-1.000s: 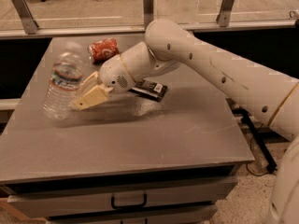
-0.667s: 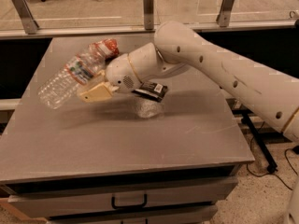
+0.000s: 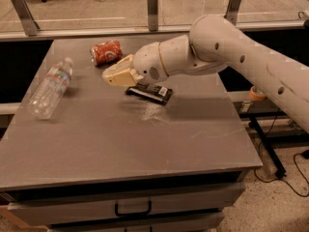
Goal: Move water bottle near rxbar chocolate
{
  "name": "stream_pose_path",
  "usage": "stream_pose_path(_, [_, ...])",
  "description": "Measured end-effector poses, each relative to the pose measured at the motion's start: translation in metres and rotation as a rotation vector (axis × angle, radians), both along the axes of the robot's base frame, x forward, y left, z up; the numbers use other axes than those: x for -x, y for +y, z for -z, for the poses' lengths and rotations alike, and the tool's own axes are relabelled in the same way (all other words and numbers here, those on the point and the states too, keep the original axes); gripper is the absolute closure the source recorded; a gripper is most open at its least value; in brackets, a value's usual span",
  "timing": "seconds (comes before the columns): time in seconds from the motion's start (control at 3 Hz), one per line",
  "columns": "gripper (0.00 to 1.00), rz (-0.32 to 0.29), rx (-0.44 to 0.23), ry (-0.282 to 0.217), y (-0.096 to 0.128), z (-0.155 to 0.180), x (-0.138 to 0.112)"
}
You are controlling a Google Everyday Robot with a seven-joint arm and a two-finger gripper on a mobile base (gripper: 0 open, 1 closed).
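Observation:
The water bottle (image 3: 49, 87) lies on its side at the left of the grey table (image 3: 145, 144), cap pointing away toward the back. The rxbar chocolate (image 3: 150, 92) lies flat in its black wrapper near the table's middle. My gripper (image 3: 117, 74) hangs well above the table, right beside the bar's left end and in front of the orange can. It holds nothing. The bottle is well to its left, apart from it.
An orange soda can (image 3: 106, 52) lies on its side at the back of the table, just behind the gripper. A railing with glass panels (image 3: 152, 8) runs behind the table. Drawers with a handle (image 3: 133, 209) sit below the front edge.
The bottle has left my gripper and now lies flat at the table's left. My gripper has moved right, away from it, to the bar.

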State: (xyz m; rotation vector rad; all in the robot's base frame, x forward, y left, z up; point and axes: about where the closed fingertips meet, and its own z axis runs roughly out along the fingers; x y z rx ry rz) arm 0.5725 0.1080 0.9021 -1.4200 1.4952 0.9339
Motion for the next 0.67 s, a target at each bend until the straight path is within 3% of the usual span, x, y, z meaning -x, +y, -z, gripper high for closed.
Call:
stream_pose_path(0.33, [0.84,0.105,0.005,-0.014,-0.0282,-0.0079,-0.0151])
stream_pose_path(0.67, [0.61,0.098,0.005,-0.014,-0.0245,-0.0079,-0.0140])
